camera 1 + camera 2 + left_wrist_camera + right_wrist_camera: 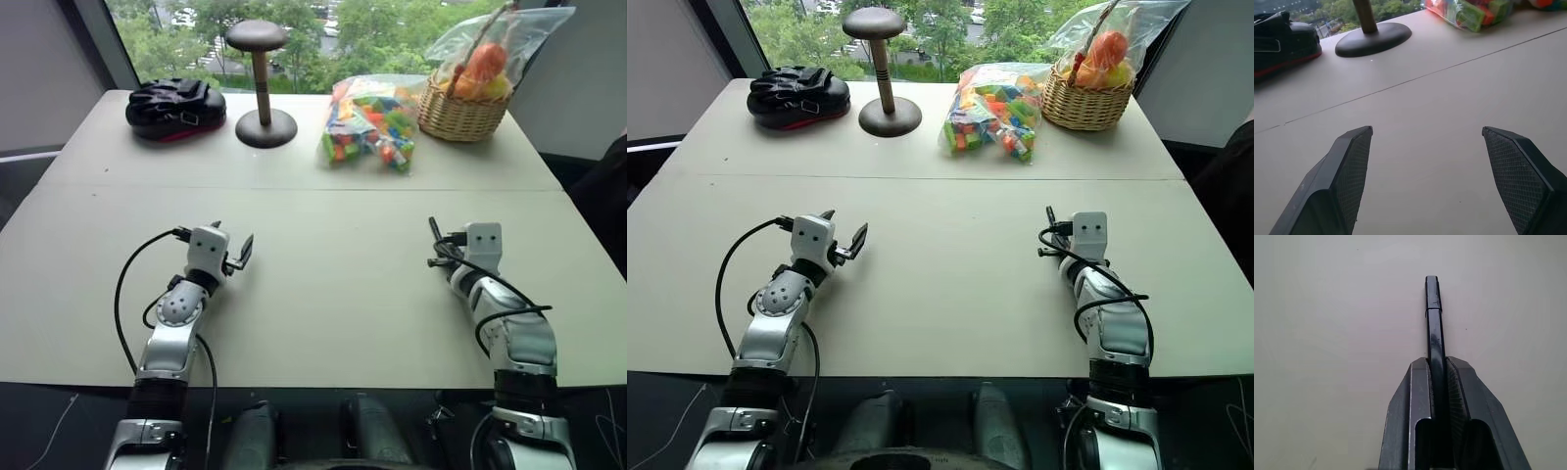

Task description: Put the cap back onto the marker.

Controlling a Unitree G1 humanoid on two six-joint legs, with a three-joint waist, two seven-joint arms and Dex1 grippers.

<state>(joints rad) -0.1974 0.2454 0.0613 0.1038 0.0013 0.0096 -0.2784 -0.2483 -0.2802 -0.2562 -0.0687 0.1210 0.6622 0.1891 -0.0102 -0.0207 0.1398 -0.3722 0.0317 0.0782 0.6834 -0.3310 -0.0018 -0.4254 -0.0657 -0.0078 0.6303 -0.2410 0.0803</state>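
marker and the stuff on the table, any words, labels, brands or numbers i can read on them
None can be read.
marker, clamped between the right gripper fingers: plain black, no print visible.
black padded mitt: any marking too small to read.
bag of coloured blocks: no legible label.
wicker basket and wooden stand: no text.

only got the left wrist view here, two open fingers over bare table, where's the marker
Observer: The marker is clamped in the right end effector, sticking out past its fingers.
Operator: cap on it or not
Observer: The cap sits on the marker's far end, with a seam where it meets the body.
Operator: anything in my left end effector
Observer: No, the left end effector is open and holds nothing.
Operator: what else is on the table past the stand
Observer: A wicker basket in a plastic bag, at the far right.
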